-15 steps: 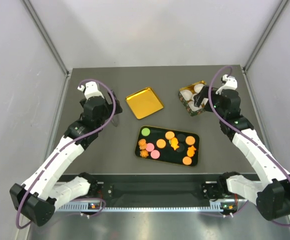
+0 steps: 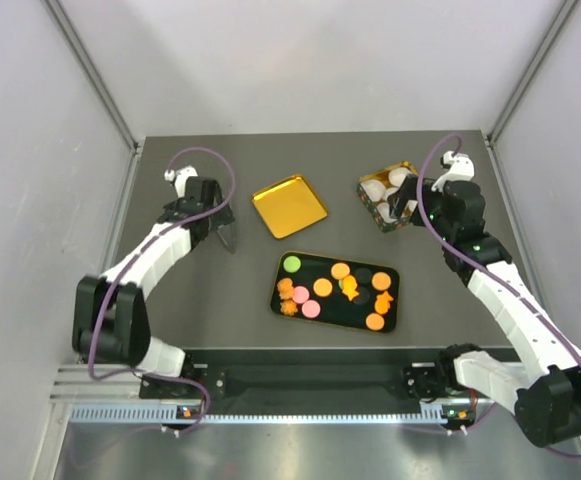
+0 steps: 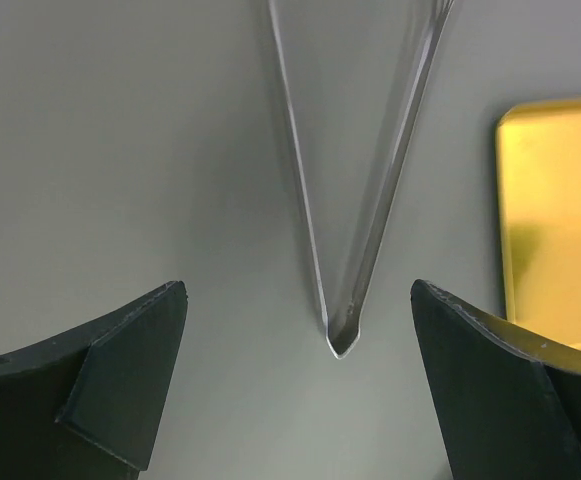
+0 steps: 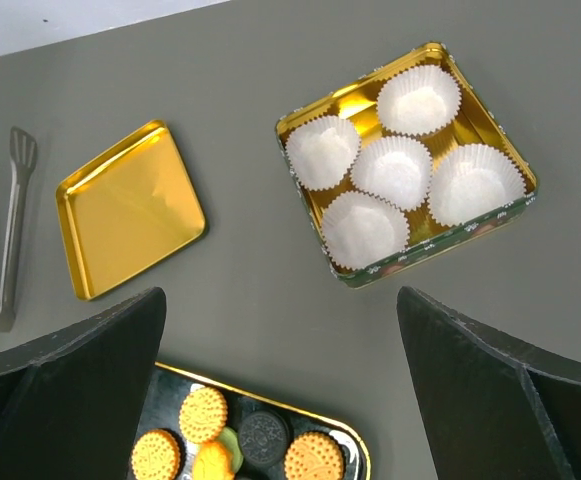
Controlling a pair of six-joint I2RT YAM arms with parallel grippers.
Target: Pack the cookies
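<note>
The cookies [image 2: 323, 287] lie in a black gold-rimmed tray [image 2: 390, 272] at the table's middle: orange discs, pink and green ones, and a dark one [image 4: 263, 436]. The right wrist view shows a few cookies [image 4: 204, 414] at its bottom edge. Metal tongs [image 2: 229, 239] lie on the table at the left. My left gripper [image 2: 217, 218] hovers over them, open, with the tongs' closed end [image 3: 339, 343] between its fingers and untouched. My right gripper [image 2: 402, 206] stands open and empty beside a green and gold tin [image 2: 404, 224] holding several white paper cups [image 4: 392, 170].
A gold square lid [image 2: 289, 206] lies between the tongs and the tin, and its edge shows in the left wrist view as a gold lid [image 3: 555, 210]. Grey walls close in the table on three sides. The arm bases sit along the near edge.
The left arm has swung its elbow up and inward, and its gripper has shifted a little toward the tongs. The right arm has barely moved.
</note>
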